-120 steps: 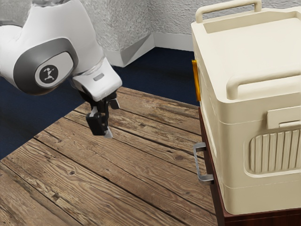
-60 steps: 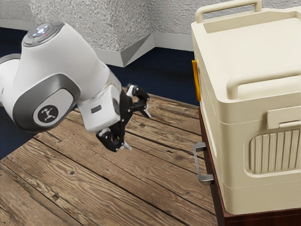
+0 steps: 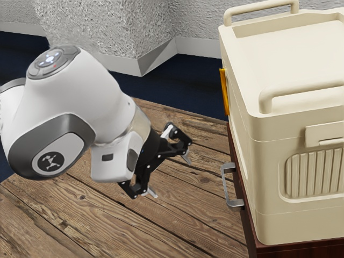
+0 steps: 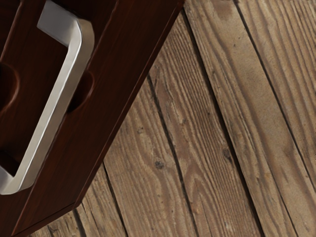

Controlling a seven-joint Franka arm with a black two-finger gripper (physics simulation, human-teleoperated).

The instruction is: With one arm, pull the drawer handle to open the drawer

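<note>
Cream case (image 3: 295,54), orange strip (image 3: 224,94), wooden planks (image 3: 177,223), blue floor (image 3: 196,80), grey wall (image 3: 140,32)

An indoor room: textured walls (image 3: 145,29), blue floor (image 3: 199,83)

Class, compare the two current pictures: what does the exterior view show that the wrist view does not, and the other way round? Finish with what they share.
Exterior view: the white arm, its open gripper, the cream case on the cabinet, the yellow piece at its side, the grey wall and the dark blue floor.
Wrist view: rounded shapes in the dark wood beside the handle.
Both: the metal handle, the dark reddish cabinet and the wooden planks.
</note>
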